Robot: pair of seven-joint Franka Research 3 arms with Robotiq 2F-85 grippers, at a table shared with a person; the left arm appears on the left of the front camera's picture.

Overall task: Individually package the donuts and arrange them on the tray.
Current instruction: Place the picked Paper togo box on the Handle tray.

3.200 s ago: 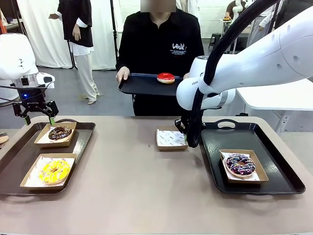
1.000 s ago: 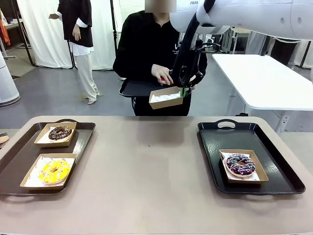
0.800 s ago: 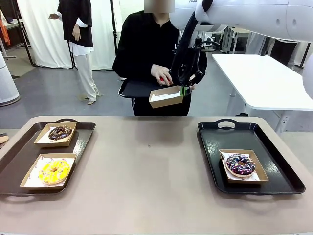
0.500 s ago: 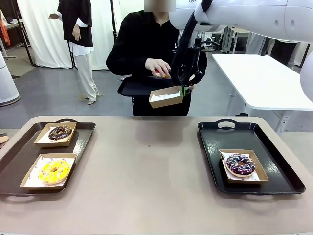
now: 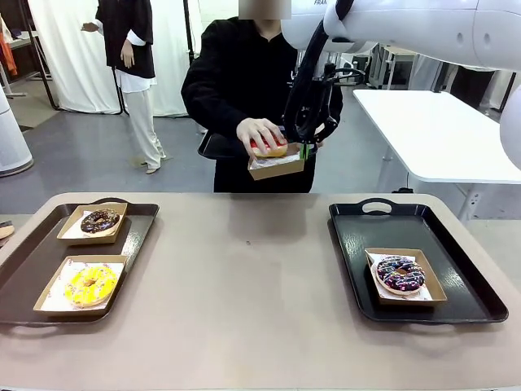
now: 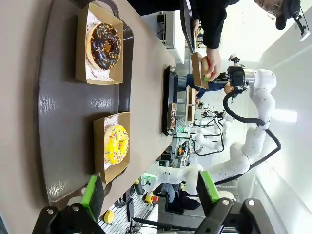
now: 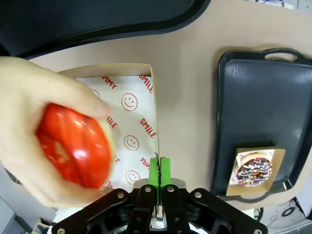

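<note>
My right gripper [image 5: 305, 151] [image 7: 159, 168] is shut on the rim of a brown paper-lined box [image 5: 277, 164] [image 7: 130, 117], held in the air beyond the table's far edge. The person's hand [image 5: 259, 132] [image 7: 29, 97] lowers the glossy red donut [image 5: 269, 150] [image 7: 73, 146] into that box. The purple sprinkled donut [image 5: 400, 274] [image 7: 253, 170] sits boxed on the right tray [image 5: 456, 244]. The chocolate donut [image 5: 100, 221] [image 6: 103, 45] and yellow donut [image 5: 89, 284] [image 6: 117, 144] sit boxed on the left tray [image 5: 24, 269]. My left gripper [image 6: 151, 191] is open off that tray's left side.
The person holds a dark serving tray [image 5: 218, 147] at waist height behind the box. A white table [image 5: 440, 130] stands at the back right. A mannequin stands at the back left. The tabletop [image 5: 244, 277] between the two trays is bare.
The person's hand lifted the red donut off the serving tray and brought it down into the box I hold. My right gripper and the box have risen off the table into the air.
</note>
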